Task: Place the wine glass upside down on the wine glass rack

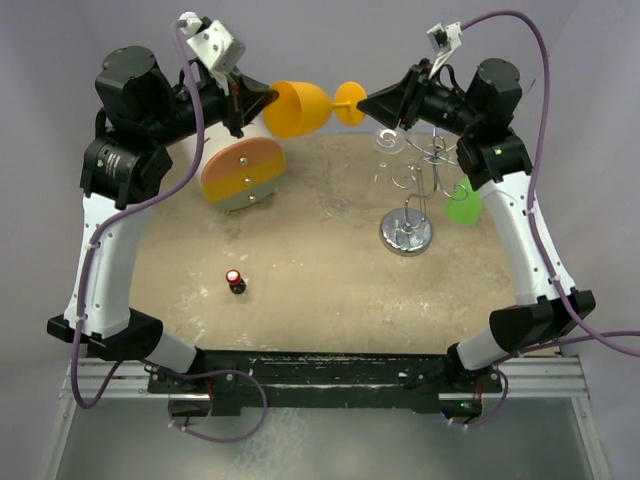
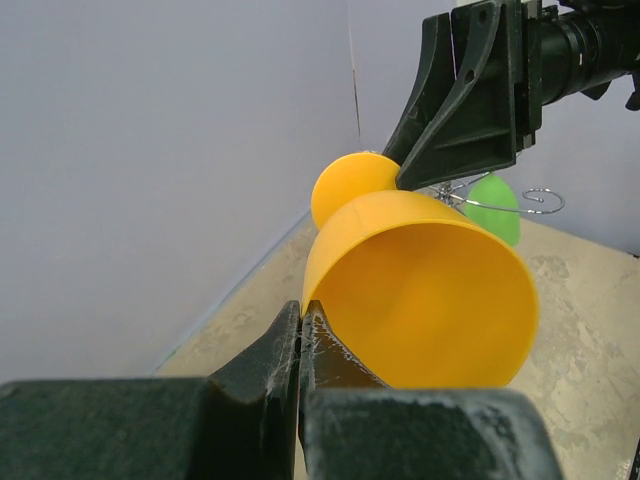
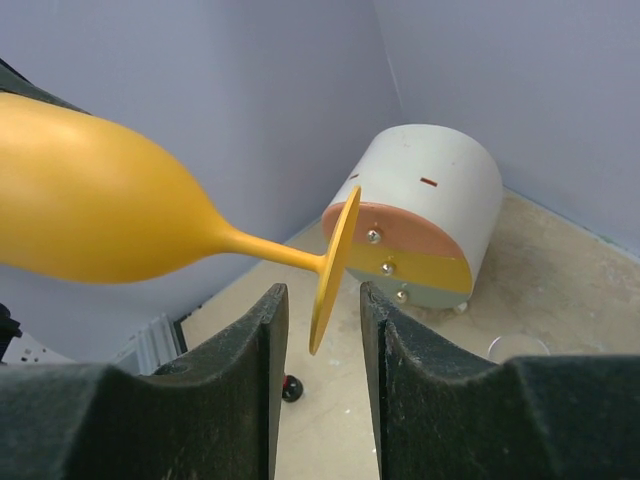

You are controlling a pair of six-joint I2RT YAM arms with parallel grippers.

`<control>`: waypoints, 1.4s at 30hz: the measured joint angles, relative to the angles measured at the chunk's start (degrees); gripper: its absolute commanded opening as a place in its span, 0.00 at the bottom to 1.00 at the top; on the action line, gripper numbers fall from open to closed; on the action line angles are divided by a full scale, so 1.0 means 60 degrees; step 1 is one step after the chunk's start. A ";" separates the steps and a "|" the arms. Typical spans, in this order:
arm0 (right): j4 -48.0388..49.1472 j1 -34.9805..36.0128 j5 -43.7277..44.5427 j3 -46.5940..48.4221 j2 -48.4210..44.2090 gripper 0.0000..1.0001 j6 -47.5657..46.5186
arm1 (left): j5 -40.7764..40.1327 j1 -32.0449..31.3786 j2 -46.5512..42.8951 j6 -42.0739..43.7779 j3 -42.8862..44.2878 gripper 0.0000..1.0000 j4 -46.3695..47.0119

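The orange wine glass [image 1: 300, 108] hangs on its side high above the back of the table, bowl to the left and foot to the right. My left gripper [image 1: 243, 105] [image 2: 303, 310] is shut on the rim of the bowl [image 2: 430, 300]. My right gripper [image 1: 368, 108] [image 3: 318, 295] is open, its two fingers on either side of the glass's round foot [image 3: 335, 265] with a gap on each side. The wine glass rack [image 1: 406, 233] stands at right, below the right gripper, with its wire loops [image 2: 535, 200] on top.
A green glass [image 1: 462, 205] [image 2: 495, 205] hangs on the rack's right side. A white drum with a pink and yellow face [image 1: 243, 170] [image 3: 430, 220] lies at back left. A small red-capped bottle [image 1: 235, 281] stands left of centre. A clear glass [image 1: 337, 205] sits mid-table.
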 measured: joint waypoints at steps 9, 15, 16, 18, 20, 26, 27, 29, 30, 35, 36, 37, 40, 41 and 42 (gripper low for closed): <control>0.0047 0.0109 0.0284 -0.0073 0.0015 0.28 0.0357 | 0.0007 -0.0011 0.0000 0.0076 -0.0011 0.00 0.0138; 0.0102 0.0117 0.0357 -0.0091 0.0022 0.24 0.0543 | 0.0007 -0.0102 0.0000 0.0266 -0.0073 0.00 0.0146; 0.0131 0.0117 0.0390 -0.0124 0.0022 0.24 0.0586 | 0.0004 -0.0135 0.0000 0.0280 -0.0102 0.00 0.0149; 0.0171 0.0153 0.0455 -0.0193 0.0022 0.25 0.0641 | 0.0004 -0.0157 0.0000 0.0313 -0.0142 0.00 0.0138; 0.0171 0.0168 0.0499 -0.0255 0.0040 0.24 0.0707 | 0.0000 -0.0189 0.0000 0.0426 -0.0157 0.00 0.0135; 0.0171 0.0222 0.0532 -0.0331 0.0073 0.12 0.0816 | -0.0018 -0.0219 0.0000 0.0514 -0.0160 0.00 0.0131; 0.0175 0.0222 0.0539 -0.0331 0.0073 0.06 0.0823 | -0.0029 -0.0229 0.0000 0.0528 -0.0164 0.00 0.0135; 0.0171 0.0222 0.0565 -0.0331 0.0073 0.00 0.0831 | -0.0040 -0.0259 0.0000 0.0557 -0.0182 0.00 0.0135; 0.0164 0.0222 0.0623 -0.0331 0.0073 0.00 0.0860 | -0.0044 -0.0273 0.0000 0.0590 -0.0200 0.02 0.0138; -0.0033 0.0215 0.0900 -0.0310 0.0073 0.00 0.0696 | -0.0044 -0.0317 -0.0058 0.0721 -0.0514 0.27 0.0178; -0.0160 0.0215 0.1024 -0.0273 0.0073 0.00 0.0586 | -0.0051 -0.0321 -0.0087 0.0754 -0.0597 0.33 0.0175; -0.0266 0.0211 0.1104 -0.0226 0.0073 0.00 0.0470 | -0.0073 -0.0321 -0.0117 0.0765 -0.0678 0.37 0.0153; -0.0605 0.0157 0.1395 0.0033 0.0073 0.00 0.0073 | -0.0113 -0.0324 -0.0266 0.0874 -0.0925 0.53 0.0087; -0.0681 0.0142 0.1523 0.0113 0.0058 0.00 -0.0069 | -0.0127 -0.0324 -0.0339 0.0954 -0.1005 0.58 0.0066; -0.0761 0.0106 0.1599 0.0193 0.0040 0.00 -0.0233 | -0.0146 -0.0324 -0.0426 0.1035 -0.1093 0.62 0.0047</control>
